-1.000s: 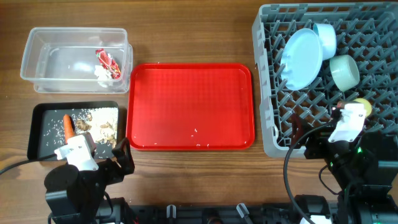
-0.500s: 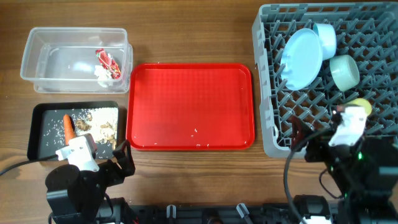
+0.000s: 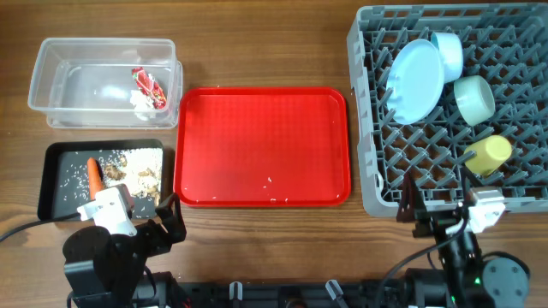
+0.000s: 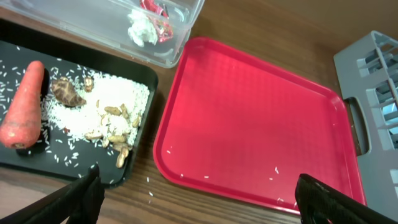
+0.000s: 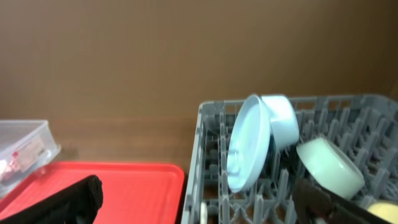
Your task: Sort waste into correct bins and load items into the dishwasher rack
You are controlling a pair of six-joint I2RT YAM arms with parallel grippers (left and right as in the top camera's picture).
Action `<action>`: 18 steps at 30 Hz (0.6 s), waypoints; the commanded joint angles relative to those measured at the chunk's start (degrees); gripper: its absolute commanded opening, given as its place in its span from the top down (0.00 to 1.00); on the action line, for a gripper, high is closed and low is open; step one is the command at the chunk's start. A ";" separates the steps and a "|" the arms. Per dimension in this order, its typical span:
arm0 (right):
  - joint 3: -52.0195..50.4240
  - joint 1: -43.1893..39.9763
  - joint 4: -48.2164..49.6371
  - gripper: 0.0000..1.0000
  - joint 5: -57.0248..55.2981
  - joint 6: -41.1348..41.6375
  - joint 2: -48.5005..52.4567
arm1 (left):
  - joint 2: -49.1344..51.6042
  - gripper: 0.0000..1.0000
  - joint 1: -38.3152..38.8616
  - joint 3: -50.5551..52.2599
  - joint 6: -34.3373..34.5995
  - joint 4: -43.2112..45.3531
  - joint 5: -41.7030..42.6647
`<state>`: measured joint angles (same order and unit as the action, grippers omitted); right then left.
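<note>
Wooden surface (image 3: 257,51) carries the dishwasher rack (image 3: 364,103); its yellow cup (image 3: 489,155) lies tipped at two o'clock from my right end effector (image 5: 196,190), the nearer one. Both it and my left end effector (image 4: 199,182) sit released, empty.

overhead: top-down, far | left wrist: near, tilted down | right wrist: low, level, dishwasher rack (image 5: 208,124) ahead-right | shared: red tray (image 3: 257,137)

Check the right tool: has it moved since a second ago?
Yes. The right tool has drawn back off the dishwasher rack, toward the robot, uncovering the yellow cup.
</note>
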<state>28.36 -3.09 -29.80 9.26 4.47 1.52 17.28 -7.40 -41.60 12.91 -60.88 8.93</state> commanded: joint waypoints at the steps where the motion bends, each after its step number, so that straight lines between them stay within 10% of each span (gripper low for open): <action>1: -8.22 0.42 12.09 0.00 1.25 0.20 -1.29 | -0.39 0.00 0.15 0.20 -0.31 0.13 0.66; 9: -26.82 0.68 41.46 0.00 -3.74 0.22 -1.33 | -0.39 0.00 0.15 0.20 -0.31 0.13 0.66; 18: -28.06 0.68 30.12 0.00 -4.13 0.17 -1.36 | -0.39 0.00 0.15 0.20 -0.31 0.13 0.66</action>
<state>0.34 -2.76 0.08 6.13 4.47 0.84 17.28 -7.40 -41.60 12.91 -60.88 8.93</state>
